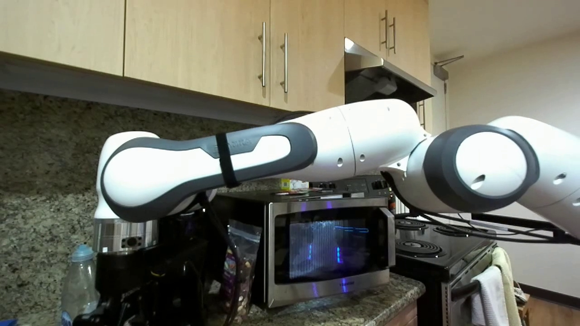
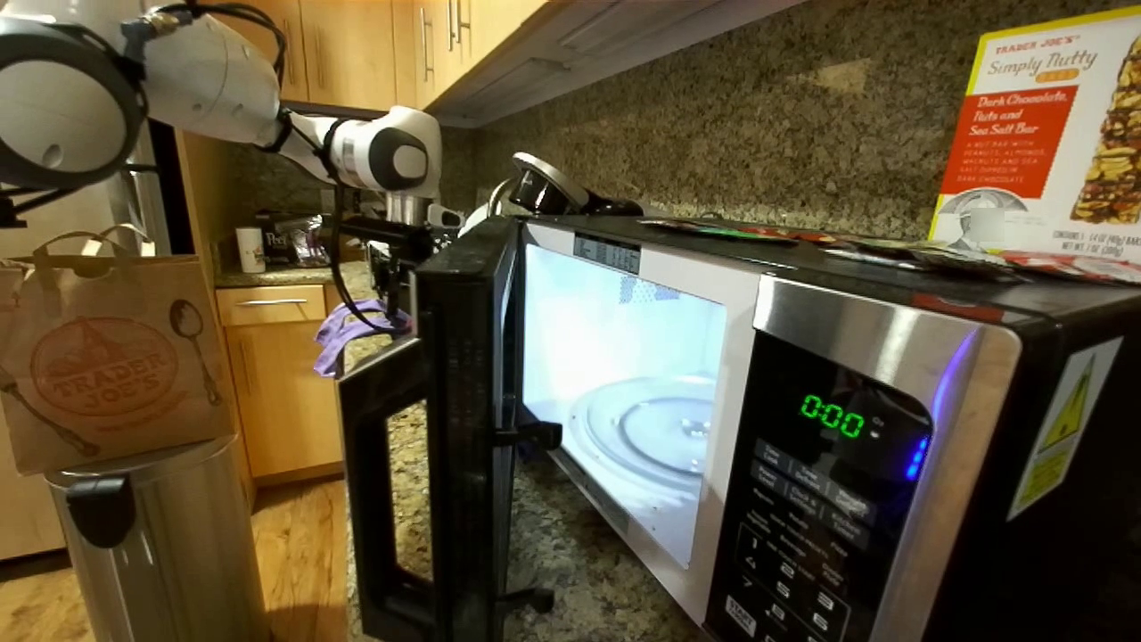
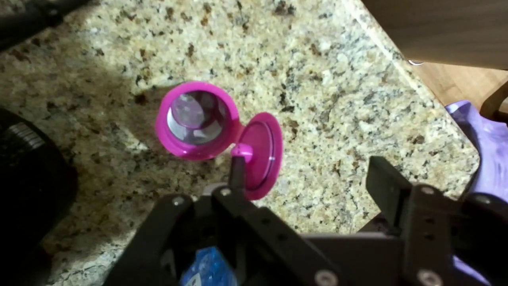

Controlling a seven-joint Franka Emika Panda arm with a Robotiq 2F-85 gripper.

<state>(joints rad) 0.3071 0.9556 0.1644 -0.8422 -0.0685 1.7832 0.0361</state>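
Observation:
My gripper [image 3: 307, 167] is open in the wrist view, with nothing between its fingers. A pink round container [image 3: 160, 123] stands on the granite counter [image 3: 317, 91], its mouth facing up. Its pink flip lid [image 3: 262, 155] hangs open on the right side. The left fingertip overlaps the lid's knob; I cannot tell whether they touch. The right finger is apart from the container, over the counter. In an exterior view the gripper [image 2: 390, 290] is low behind the open microwave door [image 2: 463, 392]. In an exterior view the gripper [image 1: 136, 294] is dark and hard to make out.
The microwave [image 2: 891, 303] is lit inside. A purple cloth [image 3: 492, 159] hangs at the counter corner. A black rounded object [image 3: 31, 190] and a blue item [image 3: 208, 268] are near the gripper. A clear bottle [image 1: 81, 290] and a snack bag [image 1: 240, 271] flank the arm. A stove [image 1: 448, 244] stands beyond.

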